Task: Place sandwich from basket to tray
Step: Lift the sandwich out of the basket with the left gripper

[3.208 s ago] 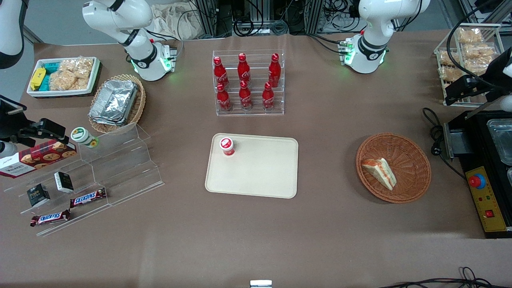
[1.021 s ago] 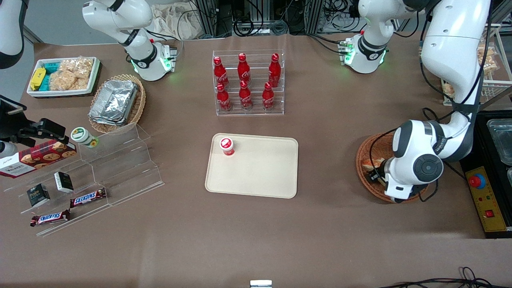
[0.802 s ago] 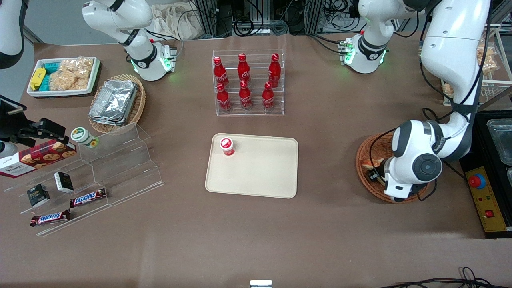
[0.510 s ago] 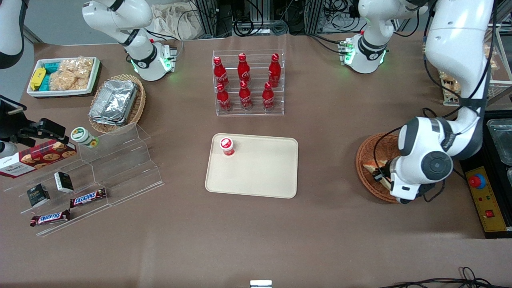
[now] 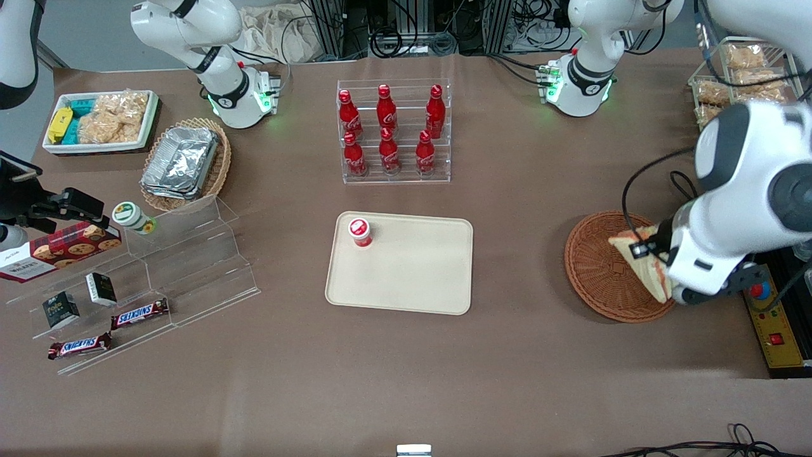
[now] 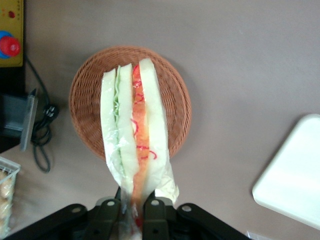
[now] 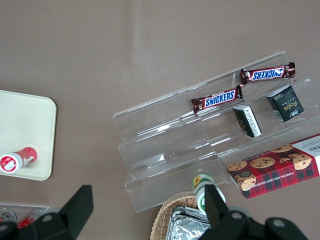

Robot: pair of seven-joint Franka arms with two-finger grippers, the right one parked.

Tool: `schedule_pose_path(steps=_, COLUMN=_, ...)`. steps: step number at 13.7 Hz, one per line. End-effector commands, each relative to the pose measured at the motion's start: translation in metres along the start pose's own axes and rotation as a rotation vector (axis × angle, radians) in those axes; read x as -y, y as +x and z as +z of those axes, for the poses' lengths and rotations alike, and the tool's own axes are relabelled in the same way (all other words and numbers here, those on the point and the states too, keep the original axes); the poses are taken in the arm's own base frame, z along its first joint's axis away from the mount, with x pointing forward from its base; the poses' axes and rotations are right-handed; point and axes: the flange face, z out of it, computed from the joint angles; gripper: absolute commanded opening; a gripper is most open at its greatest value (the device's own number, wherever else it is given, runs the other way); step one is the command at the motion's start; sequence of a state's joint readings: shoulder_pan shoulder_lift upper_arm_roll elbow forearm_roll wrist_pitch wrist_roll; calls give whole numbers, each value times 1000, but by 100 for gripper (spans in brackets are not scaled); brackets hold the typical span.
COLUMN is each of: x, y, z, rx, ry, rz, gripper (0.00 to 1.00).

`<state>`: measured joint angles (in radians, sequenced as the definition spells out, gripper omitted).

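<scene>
The gripper (image 6: 132, 212) was closed on one narrow end of the sandwich (image 6: 134, 135), its two fingers pinching the wrapped wedge so that the bread and filling layers hung straight down from it. In the wrist view the sandwich hung directly below the gripper, over the middle of the basket (image 6: 177, 95), and appeared to be clear of the wicker rather than resting in it, though the exact gap could not be told. From the front, the sandwich (image 5: 647, 266) showed against the basket (image 5: 593, 270) at the edge nearest the arm's wrist, with the gripper (image 5: 648, 249) above it. The step in hand was judged to be the lift out of the basket, with the pickup done and the carry not yet begun. The tray (image 5: 419, 279) lay well apart from the gripper, sideways toward the parked arm's end of the table, and one corner of it (image 6: 295, 180) showed in the wrist view. A small red-capped bottle (image 5: 360, 231) stood in one corner of the tray, the corner farthest from the gripper. The next move would call for carrying the sandwich sideways over the bare table to the open part of the tray, keeping the pinch firm since the hold was only on one end, then lowering it before letting go.
</scene>
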<state>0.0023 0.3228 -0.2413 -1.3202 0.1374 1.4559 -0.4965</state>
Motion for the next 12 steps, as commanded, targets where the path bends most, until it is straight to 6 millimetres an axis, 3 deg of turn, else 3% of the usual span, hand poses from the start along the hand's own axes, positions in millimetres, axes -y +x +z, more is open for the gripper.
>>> schedule_pose_path(steps=1, x=-17, y=-61, z=-63, rx=-33, ry=1, rz=72, gripper=2)
schedule_pose_path(steps=3, x=-40, y=-107, z=-88, rx=-35, ry=16, rz=122, gripper=2)
schedule_pose_path(steps=6, x=-105, y=-167, z=-109, rx=-66, ry=-28, rz=23, gripper=2)
schedule_pose_path(steps=9, x=-178, y=-178, z=-64, rx=-17, ry=-44, rz=-18, gripper=3)
schedule_pose_path(steps=11, x=-228, y=-167, z=-9, rx=-6, ry=-50, rz=-52, gripper=4)
schedule_pose_path(steps=12, x=-248, y=-150, z=20, rx=3, ry=-82, rz=-98, gripper=4)
